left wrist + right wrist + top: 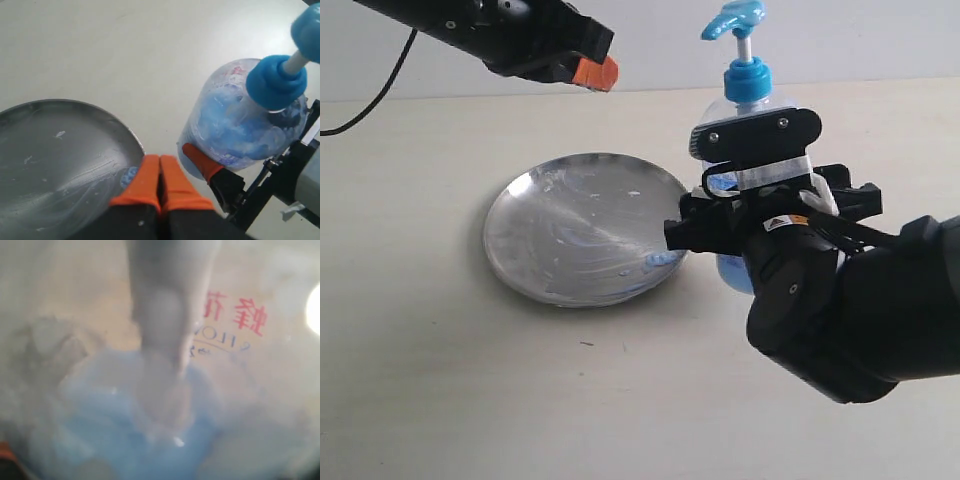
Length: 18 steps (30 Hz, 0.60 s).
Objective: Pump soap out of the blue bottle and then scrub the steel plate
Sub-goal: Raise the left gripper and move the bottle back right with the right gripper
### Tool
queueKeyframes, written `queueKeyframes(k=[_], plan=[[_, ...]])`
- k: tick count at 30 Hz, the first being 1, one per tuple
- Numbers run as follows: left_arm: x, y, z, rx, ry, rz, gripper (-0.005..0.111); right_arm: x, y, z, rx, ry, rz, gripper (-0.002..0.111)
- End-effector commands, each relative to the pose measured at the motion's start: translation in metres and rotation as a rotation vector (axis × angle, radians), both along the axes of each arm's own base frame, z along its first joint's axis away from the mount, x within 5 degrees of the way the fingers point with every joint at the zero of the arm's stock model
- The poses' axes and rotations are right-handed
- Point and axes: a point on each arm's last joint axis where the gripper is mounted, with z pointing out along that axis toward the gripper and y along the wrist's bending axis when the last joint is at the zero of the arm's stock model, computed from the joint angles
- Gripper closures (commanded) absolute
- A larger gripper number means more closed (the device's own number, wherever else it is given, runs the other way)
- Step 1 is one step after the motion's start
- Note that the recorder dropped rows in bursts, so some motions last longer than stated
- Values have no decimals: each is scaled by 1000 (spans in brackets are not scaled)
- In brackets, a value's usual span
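The blue bottle (pixel 748 100) stands upright to the right of the steel plate (pixel 560 225), its pump head (pixel 733 18) up. My right gripper (pixel 752 192) is shut on the bottle's body; one of its orange fingertips (pixel 201 161) presses the bottle's side (pixel 235 125). The right wrist view is filled by the blurred bottle (pixel 150 415). A small blob of soap (pixel 662 259) lies at the plate's right rim, also visible in the left wrist view (pixel 128 176). My left gripper (pixel 596 72) hovers above the plate's far side, its orange fingers (pixel 145 180) pressed together on nothing.
The plate (pixel 45 165) carries pale smears and streaks. A black cable (pixel 380 95) trails over the table's back left. Bare beige tabletop (pixel 470 400) lies in front of the plate.
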Motion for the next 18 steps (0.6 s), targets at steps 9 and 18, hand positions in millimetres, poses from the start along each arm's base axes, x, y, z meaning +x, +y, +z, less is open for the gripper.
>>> queueKeyframes(k=[9,18], plan=[[-5,4,17,-46,-25,43,107,27,-32,9,75,-78,-114,108],[-1,5,19,-68,-39,85,107,31,-60,-6,202,-76,-100,108]])
